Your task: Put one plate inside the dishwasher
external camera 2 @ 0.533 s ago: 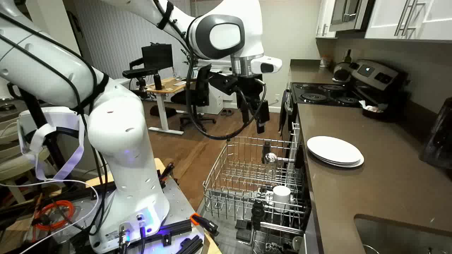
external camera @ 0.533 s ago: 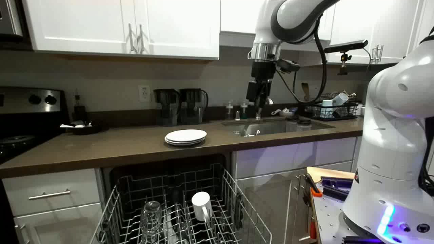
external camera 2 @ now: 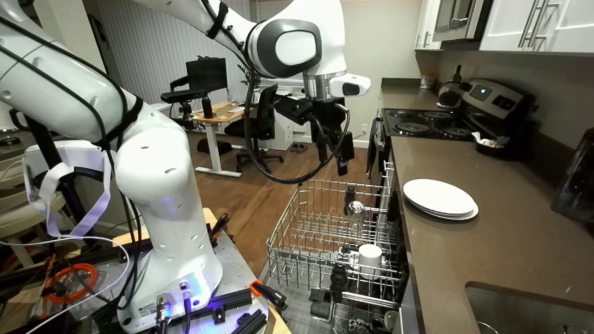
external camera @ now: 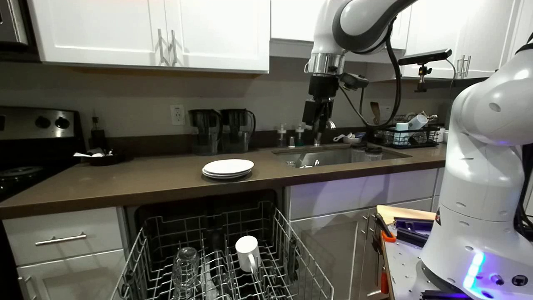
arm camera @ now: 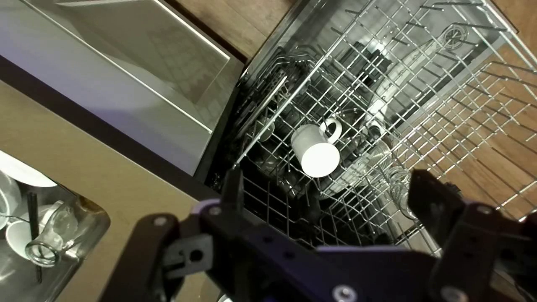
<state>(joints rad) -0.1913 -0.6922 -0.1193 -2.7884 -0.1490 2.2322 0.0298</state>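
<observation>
A small stack of round white plates [external camera: 228, 166] lies flat on the brown counter, close to its front edge. The stack also shows in an exterior view [external camera 2: 438, 197]. The dishwasher [external camera: 175, 225] is open below the counter, with its grey wire rack [external camera 2: 283, 213] pulled out. My gripper [external camera: 318, 121] hangs pointing down in the air, apart from the plates and higher than the counter. It also shows in an exterior view [external camera 2: 335, 160]. In the wrist view my gripper [arm camera: 329, 180] has its fingers wide apart with nothing between them, and the rack lies below.
An upside-down white mug [external camera: 247, 253] and a clear glass [external camera: 185, 271] stand in the rack. Two dark pitchers [external camera: 222, 131] stand behind the plates. A sink [external camera: 341, 157] is set in the counter. Wall cabinets [external camera: 154, 33] hang above the counter.
</observation>
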